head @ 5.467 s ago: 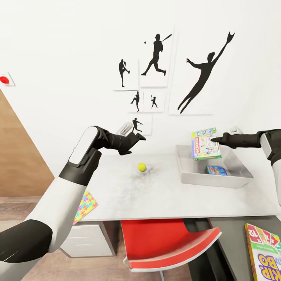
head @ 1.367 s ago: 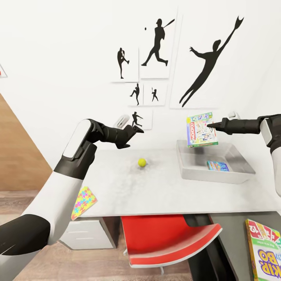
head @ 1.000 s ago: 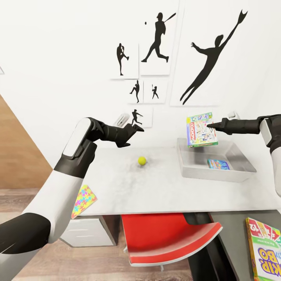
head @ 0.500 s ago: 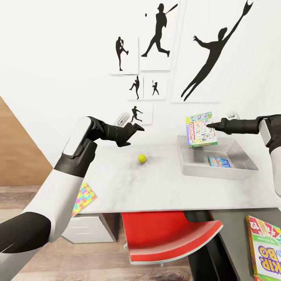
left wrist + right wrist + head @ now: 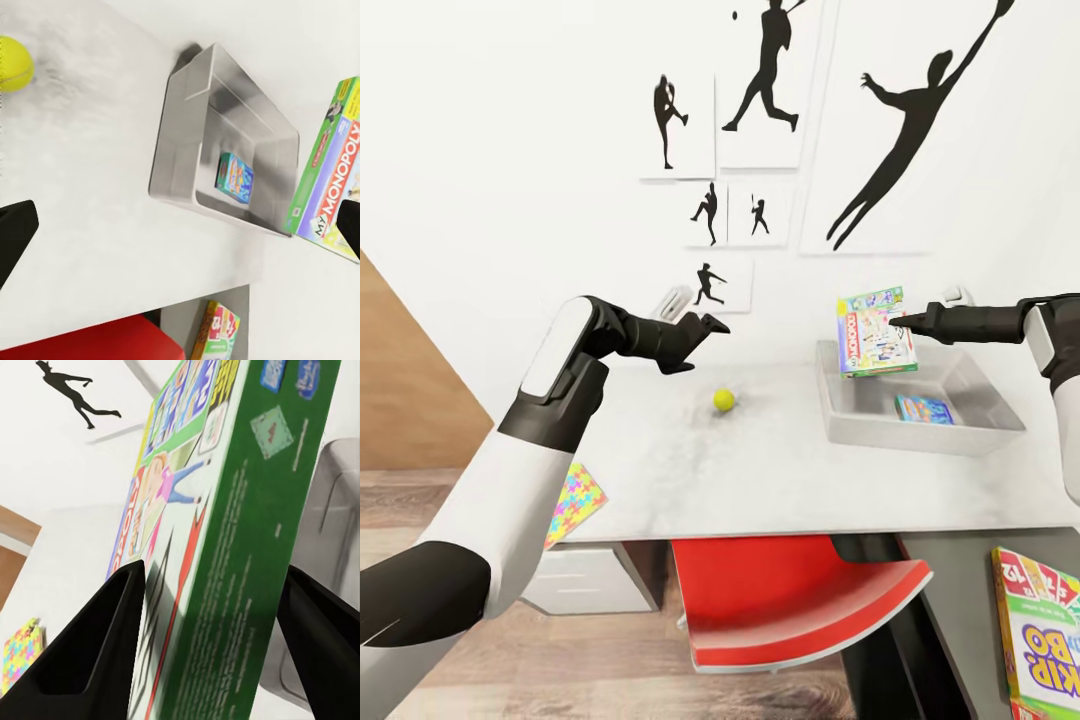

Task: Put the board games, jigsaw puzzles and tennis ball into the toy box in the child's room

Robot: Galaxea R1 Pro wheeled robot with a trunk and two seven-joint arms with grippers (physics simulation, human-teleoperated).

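My right gripper (image 5: 902,322) is shut on the green-white-red board game (image 5: 875,331), holding it upright in the air above the near-left corner of the light-grey toy box (image 5: 960,428). In the right wrist view the game (image 5: 225,510) sits between both fingers. A small blue board game (image 5: 923,408) lies inside the toy box. The tennis ball (image 5: 724,399) rests on the grey table (image 5: 780,480). Above and left of the ball, my left gripper (image 5: 698,312) hangs open and holds nothing. One jigsaw puzzle (image 5: 575,503) pokes out at the table's left edge, partly behind my left arm. The Skip-Bo board game (image 5: 1040,630) lies on the dark section.
A red chair (image 5: 790,600) is tucked under the table's front edge. White drawers (image 5: 585,580) stand below at the left. The wall with black baseball silhouettes (image 5: 760,70) rises right behind the table. In the left wrist view the toy box (image 5: 180,142) lies beyond the ball (image 5: 11,64).
The whole picture has drifted, so the camera moved. The held game stands a little higher over the toy box than at first. Both arms keep their pose.
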